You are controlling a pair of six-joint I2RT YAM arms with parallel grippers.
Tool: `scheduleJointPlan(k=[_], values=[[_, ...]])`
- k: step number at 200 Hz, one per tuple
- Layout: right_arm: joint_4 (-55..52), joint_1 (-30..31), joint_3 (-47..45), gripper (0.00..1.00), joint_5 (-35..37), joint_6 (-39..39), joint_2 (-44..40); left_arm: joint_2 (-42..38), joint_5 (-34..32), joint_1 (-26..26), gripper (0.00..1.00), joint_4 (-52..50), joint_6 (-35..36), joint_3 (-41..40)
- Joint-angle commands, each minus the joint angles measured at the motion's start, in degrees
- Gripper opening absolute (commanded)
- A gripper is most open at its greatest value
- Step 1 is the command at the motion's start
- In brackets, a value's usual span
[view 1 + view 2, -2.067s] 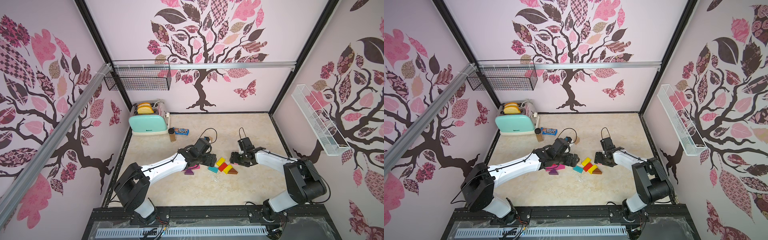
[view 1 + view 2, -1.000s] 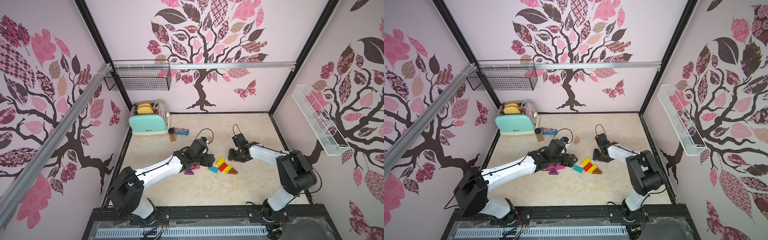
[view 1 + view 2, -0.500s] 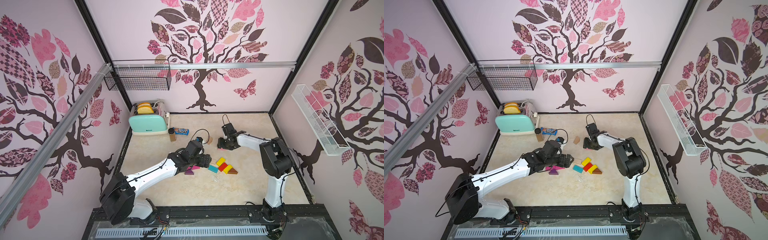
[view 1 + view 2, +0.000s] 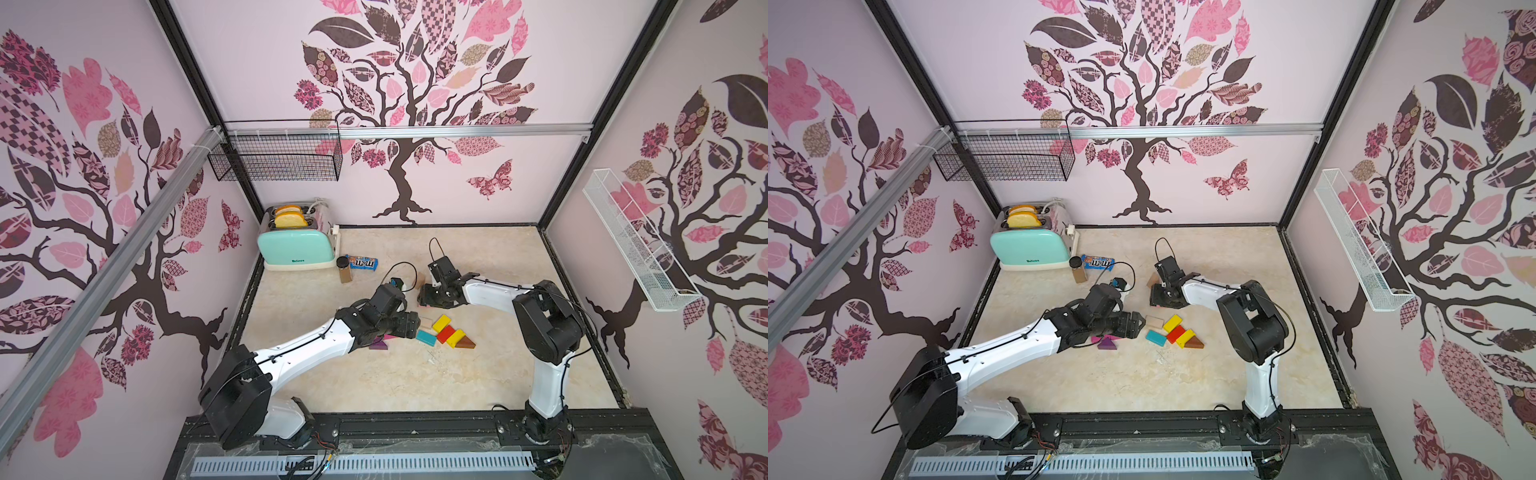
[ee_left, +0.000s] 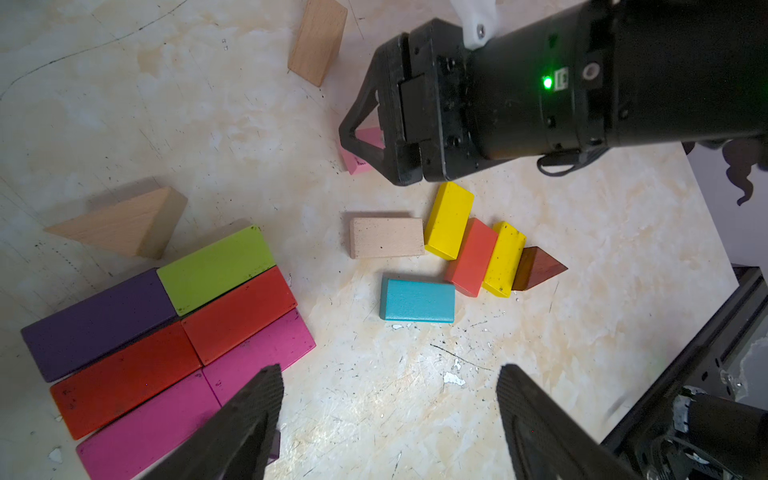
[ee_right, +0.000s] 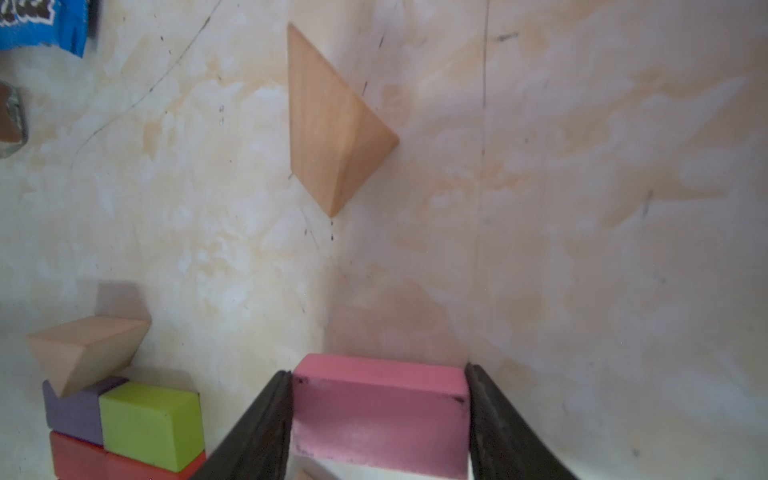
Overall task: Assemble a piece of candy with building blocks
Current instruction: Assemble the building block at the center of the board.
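right pincer [image 6: 377, 371] is clamped on the pink block [image 6: 378, 411], low over the tabletop [image 4: 374, 382] and near the little row: yellow block [image 5: 449, 220], red block [image 5: 471, 257], second yellow block [image 5: 504, 259], brown triangle [image 5: 538, 268], all touching. teal block [image 5: 417, 300] and pale tan block [image 5: 386, 237] lie right beside that row. left pincer [image 5: 388, 370] hangs wide open with nothing in it, next to the packed group [image 5: 237, 316] of purple, green, red and magenta pieces.
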Motion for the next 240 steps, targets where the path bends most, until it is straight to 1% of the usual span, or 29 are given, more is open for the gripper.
scheduleJointPlan(k=[1,78,104,136,170,188,202,221,240], values=[[-3.0,1.8,-3.3,0.46,-1.0,1.8,-1.4,-0.9,-0.5,0.3,0.85,0.5,-0.4,-0.4],[-2.3,4.4,-4.8,0.46,-1.1,2.0,-1.5,-1.9,-2.0,0.3,0.85,0.3,-0.5,-1.0],[-1.5,5.1,-6.9,0.48,-0.2,2.2,-2.9,-0.8,-2.0,0.8,0.85,0.6,-0.5,-0.9],[-3.1,5.4,-6.9,0.5,1.8,1.0,-5.7,-0.7,-1.4,0.7,0.87,0.3,-0.4,-0.5],[-4.5,5.4,-5.4,0.56,3.1,-0.9,-7.6,-1.2,-1.8,0.8,0.94,-0.7,-0.2,0.1],[-4.9,5.4,-4.2,0.62,3.5,-1.8,-7.9,-1.4,-2.0,0.8,0.96,-1.4,0.0,0.4],[-5.7,5.4,-2.7,0.65,3.5,-2.9,-7.7,-1.5,-1.6,0.8,0.96,-2.0,0.5,0.8],[-6.7,5.4,-1.1,0.67,3.5,-4.6,-8.1,-1.6,-0.7,0.8,0.97,-3.9,1.1,1.4],[-7.8,5.3,0.6,0.68,3.2,-6.6,-8.7,-2.5,1.4,0.5,0.97,-3.9,0.2,0.6]])
